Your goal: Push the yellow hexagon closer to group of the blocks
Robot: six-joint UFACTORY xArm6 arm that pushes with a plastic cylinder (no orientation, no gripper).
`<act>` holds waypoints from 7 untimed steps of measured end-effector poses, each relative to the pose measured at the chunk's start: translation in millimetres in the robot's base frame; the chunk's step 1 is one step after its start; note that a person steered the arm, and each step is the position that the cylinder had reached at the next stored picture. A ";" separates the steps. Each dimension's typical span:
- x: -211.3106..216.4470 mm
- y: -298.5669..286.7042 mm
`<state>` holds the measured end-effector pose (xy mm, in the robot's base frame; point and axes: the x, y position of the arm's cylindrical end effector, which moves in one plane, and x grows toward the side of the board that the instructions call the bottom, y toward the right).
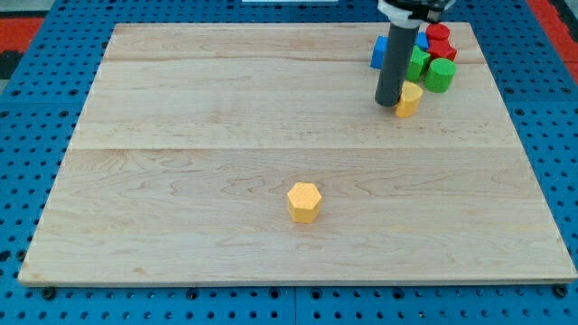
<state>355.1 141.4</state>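
Our tip (388, 103) rides bare, holding nothing, against a small yellow block (409, 99) at the cluster's edge, top right. The rod hides part of the blue block (377, 52); green blocks (439, 75) and red blocks (440, 41) crowd behind. The yellow hexagon (304, 201) sits alone, well apart, on the wooden board (181, 181).

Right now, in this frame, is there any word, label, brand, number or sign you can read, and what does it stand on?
None: no readable text anywhere in the camera view.
Wooden board: bare grain, no marking.
Yellow hexagon: plain faces.
Grouped blocks at the view's top right, such as the green cylinder and the small yellow block: plain.
My tip, just left of that small yellow block: unmarked dark rod.
Blue pegboard: holes only.
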 end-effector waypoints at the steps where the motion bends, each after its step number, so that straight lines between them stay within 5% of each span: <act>1: 11.0 19.1; 2: 53.2 21.4; 4: -0.2 32.1; 5: 49.2 26.1; 7: 243.1 -38.5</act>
<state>598.2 102.9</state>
